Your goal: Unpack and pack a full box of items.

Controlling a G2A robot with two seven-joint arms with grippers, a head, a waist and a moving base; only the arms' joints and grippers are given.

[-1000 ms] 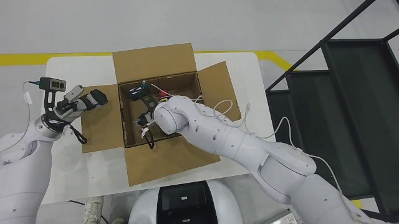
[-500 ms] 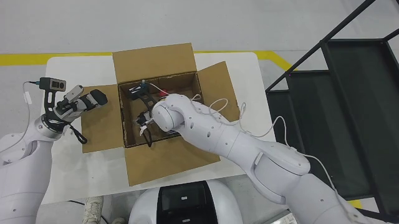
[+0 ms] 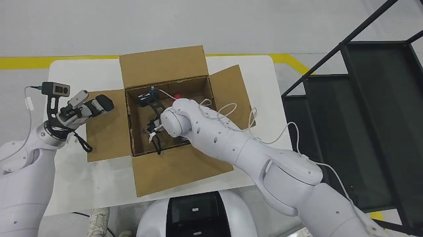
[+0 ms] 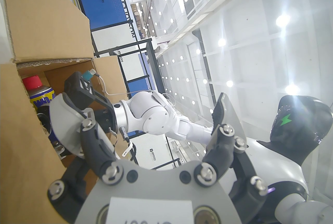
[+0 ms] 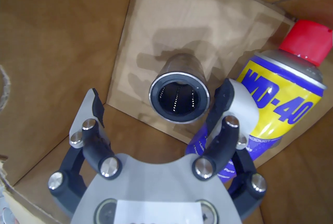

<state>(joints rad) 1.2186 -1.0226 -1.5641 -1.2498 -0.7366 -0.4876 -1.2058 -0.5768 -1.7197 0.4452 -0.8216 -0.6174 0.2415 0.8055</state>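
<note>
Right gripper [image 5: 159, 95] is down inside the cardboard box [image 3: 162, 62], fingers spread wide. A metal sleeve [image 5: 179, 101] stands upright on the box floor just ahead, approx. centred btw. them and clear of both pads. Spray can [image 5: 282, 95] leans just beside the sleeve, its lower part hidden behind one finger. From above, the right arm covers most of the box interior. Left gripper [image 3: 99, 105] hangs over the box's left flap, likewise spread.
</note>
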